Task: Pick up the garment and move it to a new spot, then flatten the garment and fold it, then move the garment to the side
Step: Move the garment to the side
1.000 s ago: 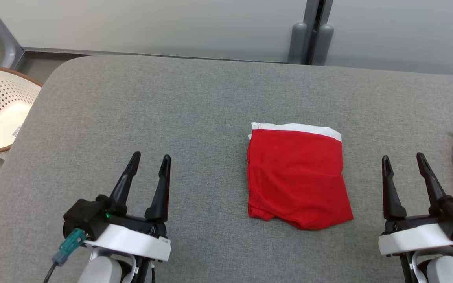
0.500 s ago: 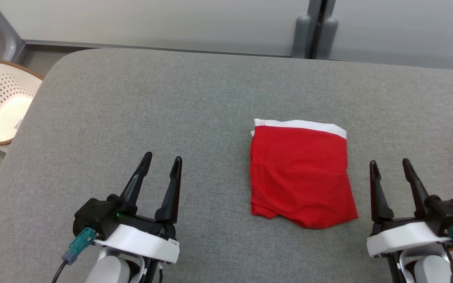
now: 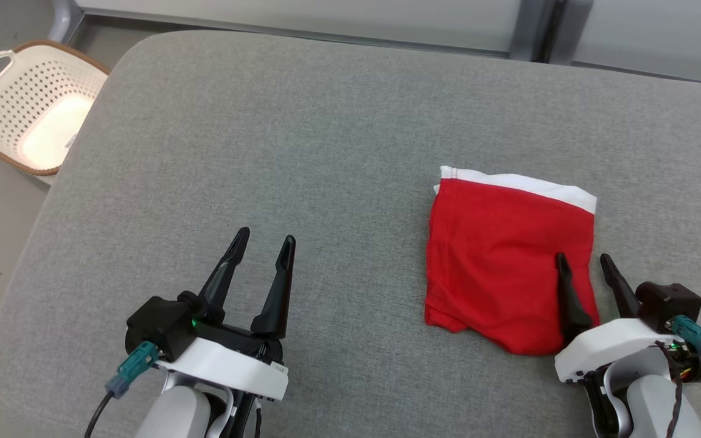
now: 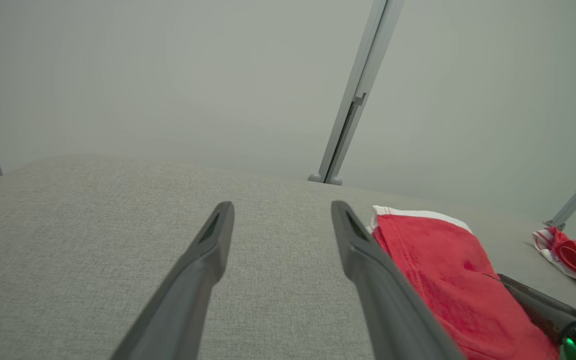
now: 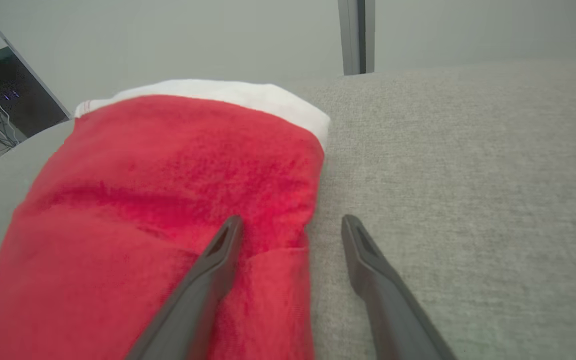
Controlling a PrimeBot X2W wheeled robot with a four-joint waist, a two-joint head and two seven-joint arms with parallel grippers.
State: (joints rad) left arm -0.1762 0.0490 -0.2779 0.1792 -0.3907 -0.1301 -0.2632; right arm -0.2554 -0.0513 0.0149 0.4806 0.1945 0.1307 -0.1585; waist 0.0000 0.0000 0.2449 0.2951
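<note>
Red folded garment (image 3: 509, 261) lies on the grey surface (image 3: 302, 152). Its edge is now between the spread right fingers (image 3: 568, 292), which were clear of it a moment ago. The left fingers (image 3: 279, 286), also spread, hover well apart. Folding looks done, so the grab to move it aside seems next.

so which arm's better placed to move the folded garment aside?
Right. The right claw is open astride the right edge of the folded red garment, one finger over cloth, one over the grey surface. The left claw, also open, sits apart over bare surface.
</note>
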